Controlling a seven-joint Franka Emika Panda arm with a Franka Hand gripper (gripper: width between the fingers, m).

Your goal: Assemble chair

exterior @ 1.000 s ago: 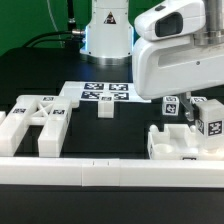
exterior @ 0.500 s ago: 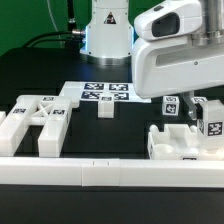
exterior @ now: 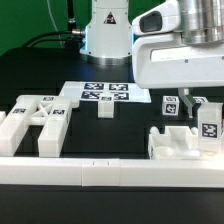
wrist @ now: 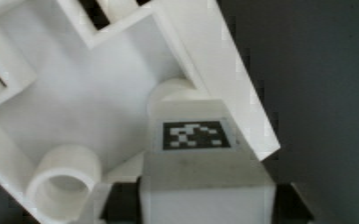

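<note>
My gripper [exterior: 205,113] is shut on a white square post [exterior: 208,130] with a black-and-white tag and holds it upright over the white seat piece [exterior: 178,146] at the exterior view's right. In the wrist view the tagged post [wrist: 197,140] sits between the dark fingers [wrist: 123,197], above the seat piece [wrist: 87,100] and next to its round socket [wrist: 60,180]. Two white frame pieces [exterior: 35,122] lie at the exterior view's left. A short white post [exterior: 105,108] stands in the middle. Whether the held post touches the seat I cannot tell.
The marker board [exterior: 106,92] lies flat behind the short post. A long white border rail [exterior: 100,172] runs along the front. The arm's base [exterior: 108,35] stands at the back, with black cables at the back left.
The arm's wrist housing has turned in the exterior view. The held post has turned with it over the seat piece. The other parts have not moved.
</note>
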